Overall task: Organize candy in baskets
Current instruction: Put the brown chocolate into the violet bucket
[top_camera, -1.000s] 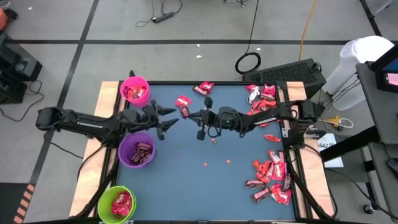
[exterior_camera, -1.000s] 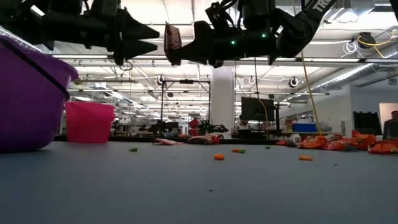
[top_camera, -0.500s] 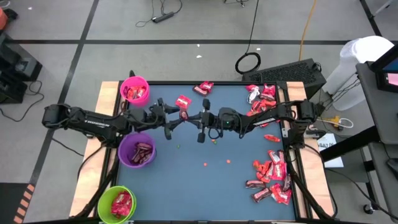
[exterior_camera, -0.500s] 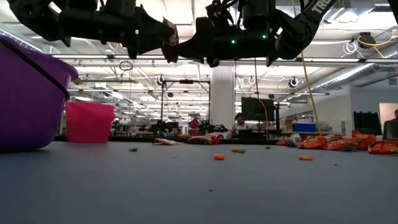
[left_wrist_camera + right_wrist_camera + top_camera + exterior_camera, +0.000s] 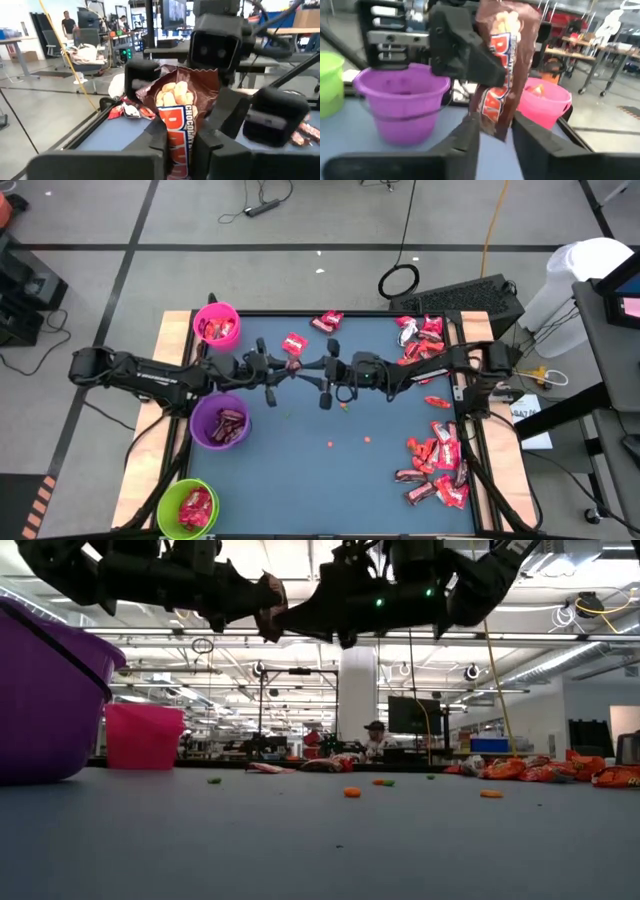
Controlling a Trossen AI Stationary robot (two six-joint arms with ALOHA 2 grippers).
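In the high view the two arms met nose to nose above the middle of the blue tabletop, a little above the frame's centre. The left gripper was clenched on a dark brown candy piece, its wrapper showing peanuts and white lettering, held upright between the dark fingers. The right gripper sat at the same piece with its fingers parted, one on either side of the wrapper's lower end. The pink basket stood at the tabletop's upper left, the purple basket at mid-left and the green basket at lower left, each holding candy. More candy lay scattered along the right side and top edge.
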